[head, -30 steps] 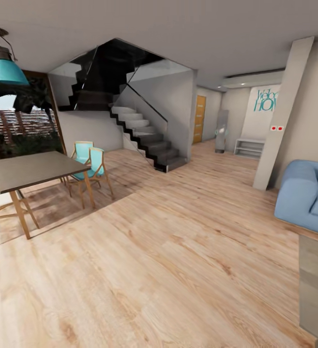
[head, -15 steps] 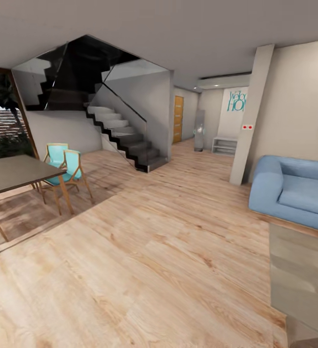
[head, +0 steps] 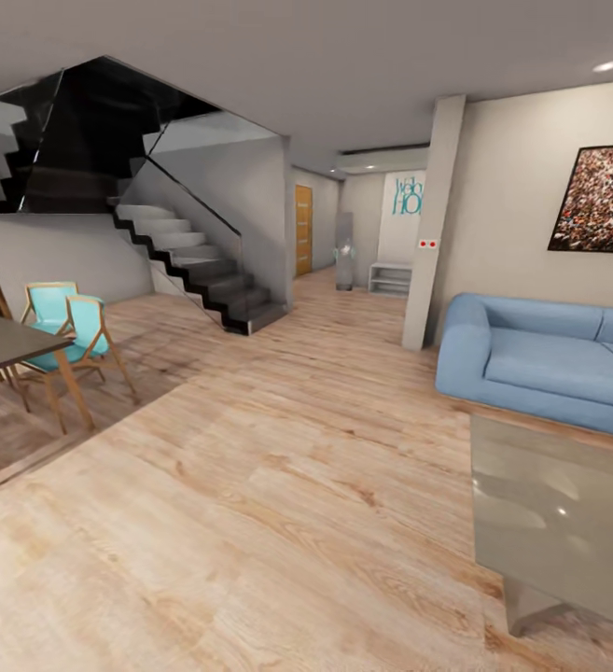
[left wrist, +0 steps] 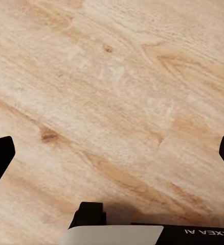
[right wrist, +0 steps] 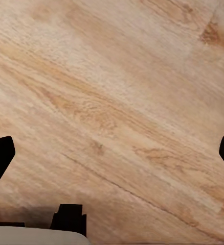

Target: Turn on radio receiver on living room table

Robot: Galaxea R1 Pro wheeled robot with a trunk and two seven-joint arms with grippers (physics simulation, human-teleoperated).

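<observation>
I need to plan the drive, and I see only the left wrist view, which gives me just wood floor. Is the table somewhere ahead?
Observer: Yes. In the head view the table stands low at the right, grey and glossy.
Operator: What is behind it?
Observer: A blue sofa, set against the wall.
Operator: And how is the right gripper?
Observer: The right gripper is open, with its fingers wide apart above the floor.
</observation>
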